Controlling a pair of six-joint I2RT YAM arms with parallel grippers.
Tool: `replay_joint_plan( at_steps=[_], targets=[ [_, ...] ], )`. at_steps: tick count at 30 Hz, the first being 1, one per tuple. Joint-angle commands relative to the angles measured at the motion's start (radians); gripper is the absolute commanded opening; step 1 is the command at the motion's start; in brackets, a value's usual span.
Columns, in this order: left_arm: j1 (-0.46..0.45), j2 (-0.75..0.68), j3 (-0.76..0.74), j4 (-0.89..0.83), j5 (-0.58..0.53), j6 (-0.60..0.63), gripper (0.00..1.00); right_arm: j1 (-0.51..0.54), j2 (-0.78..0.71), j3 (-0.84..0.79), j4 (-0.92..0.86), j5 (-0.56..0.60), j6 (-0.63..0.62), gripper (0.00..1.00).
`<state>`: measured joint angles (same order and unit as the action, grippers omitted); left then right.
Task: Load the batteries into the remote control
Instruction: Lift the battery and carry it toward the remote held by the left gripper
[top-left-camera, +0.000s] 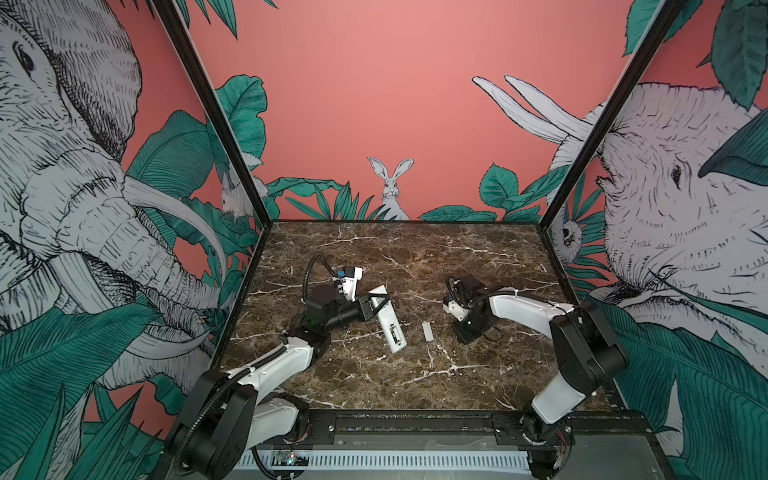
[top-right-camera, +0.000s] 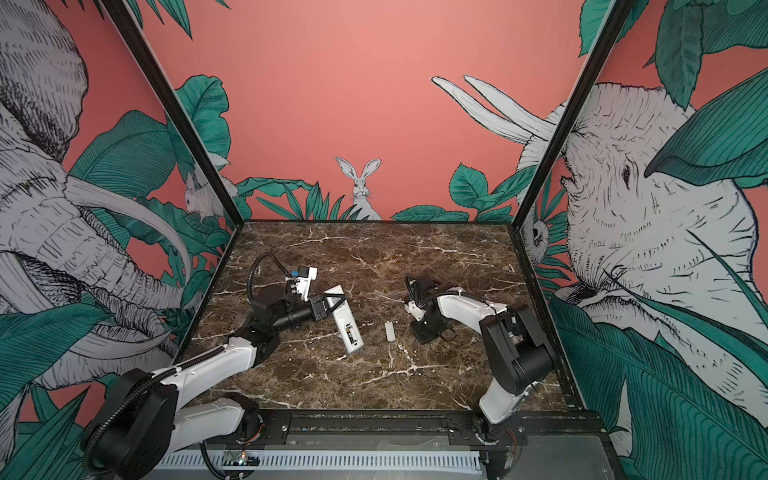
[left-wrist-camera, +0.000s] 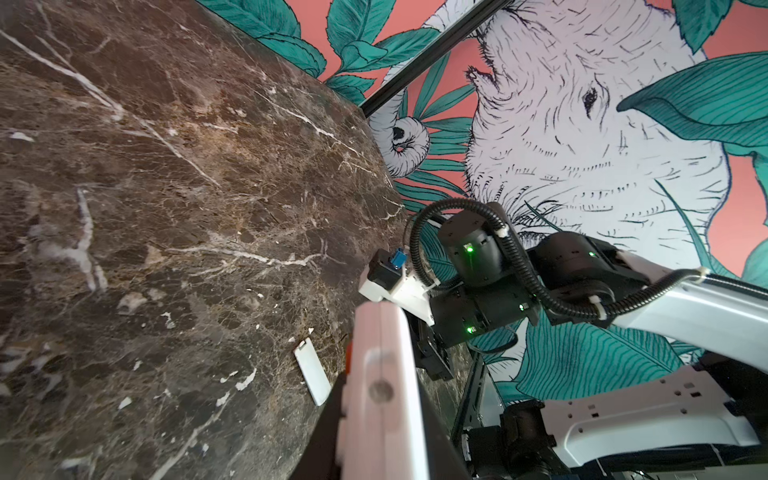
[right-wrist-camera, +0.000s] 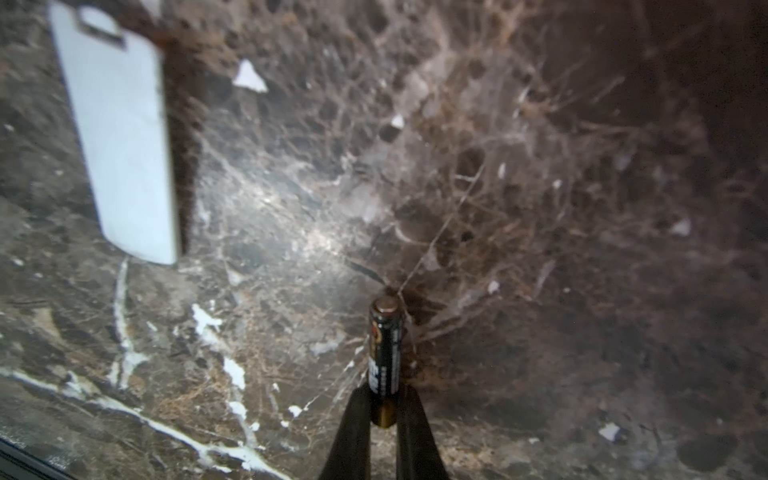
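The white remote control (top-left-camera: 386, 320) (top-right-camera: 347, 324) is back up at the table's middle left, and my left gripper (top-left-camera: 376, 305) (top-right-camera: 332, 303) is shut across its far half. Its open battery bay (top-right-camera: 352, 333) holds something dark and yellowish. The left wrist view shows the remote (left-wrist-camera: 382, 340) edge-on between the jaws (left-wrist-camera: 382, 415). One battery (right-wrist-camera: 385, 353), black with a copper end, is pinched between the fingertips of my right gripper (right-wrist-camera: 384, 409), just over the marble. That gripper (top-left-camera: 471, 334) (top-right-camera: 428, 332) points down at the middle right.
A small white cover plate (top-left-camera: 427, 331) (top-right-camera: 390, 331) (left-wrist-camera: 311, 372) (right-wrist-camera: 120, 137) lies flat on the marble table (top-left-camera: 415, 257) between the remote and the right gripper. Black frame posts and printed walls close in the table on three sides.
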<state>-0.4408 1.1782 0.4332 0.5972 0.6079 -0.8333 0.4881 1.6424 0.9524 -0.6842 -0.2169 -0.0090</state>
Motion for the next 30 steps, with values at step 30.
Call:
replay_joint_plan(
  at_steps=[30],
  targets=[
    [0.05, 0.109, -0.063, 0.253, -0.067, -0.092, 0.0, 0.267, -0.113, 0.22, -0.037, -0.147, -0.003, 0.03]
  ],
)
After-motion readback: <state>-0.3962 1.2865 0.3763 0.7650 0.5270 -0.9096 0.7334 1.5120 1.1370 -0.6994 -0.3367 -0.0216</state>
